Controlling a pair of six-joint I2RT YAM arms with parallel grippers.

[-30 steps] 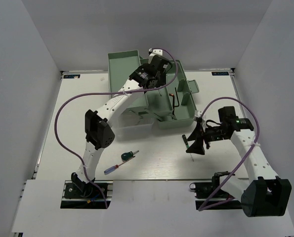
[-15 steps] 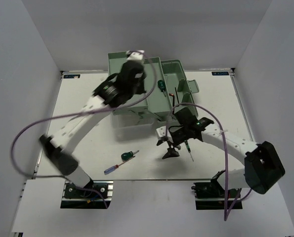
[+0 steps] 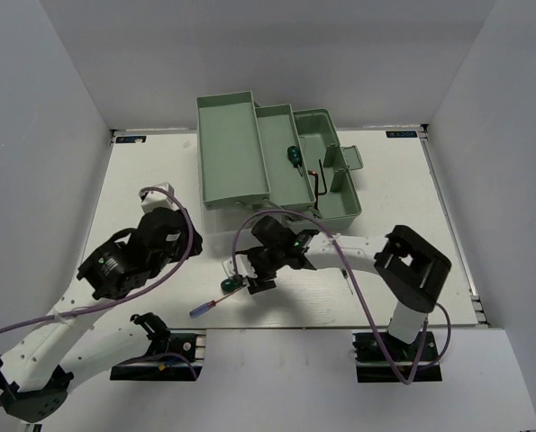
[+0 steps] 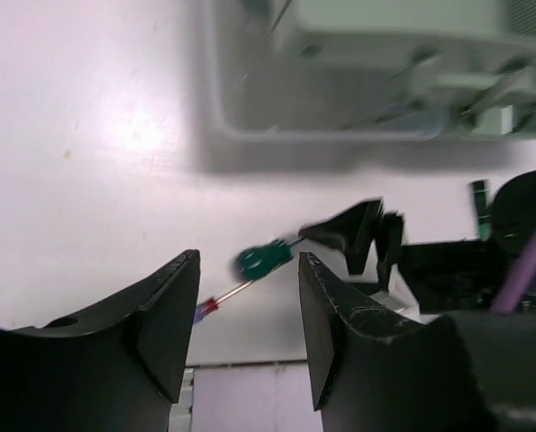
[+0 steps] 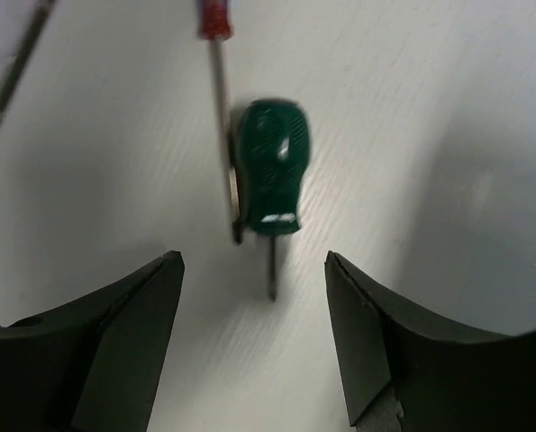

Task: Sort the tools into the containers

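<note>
The mint-green toolbox point(image 3: 227, 153) stands open at the back. One green-handled screwdriver point(image 3: 292, 155) and a dark hex key point(image 3: 320, 184) lie in it. A second stubby green screwdriver point(image 3: 232, 282) lies on the table beside the slim blue/red one point(image 3: 204, 308). My right gripper point(image 3: 248, 273) is open and empty just above them. In the right wrist view its jaws point(image 5: 254, 268) stand either side of the green screwdriver's point(image 5: 269, 180) tip. My left gripper point(image 3: 164, 216) is open and empty at the near left; its wrist view shows the green screwdriver point(image 4: 260, 258). Other hex keys are out of view.
White walls enclose the table on three sides. A translucent piece shows under the toolbox's green trays. A purple cable point(image 3: 249, 225) loops over the right arm. A thin dark-green stick point(image 4: 477, 200) shows past the right arm; I cannot tell what it is.
My left arm swung back from the toolbox to the near left, leaving a green screwdriver in a tray. My right gripper swept left across the table to the stubby green screwdriver.
</note>
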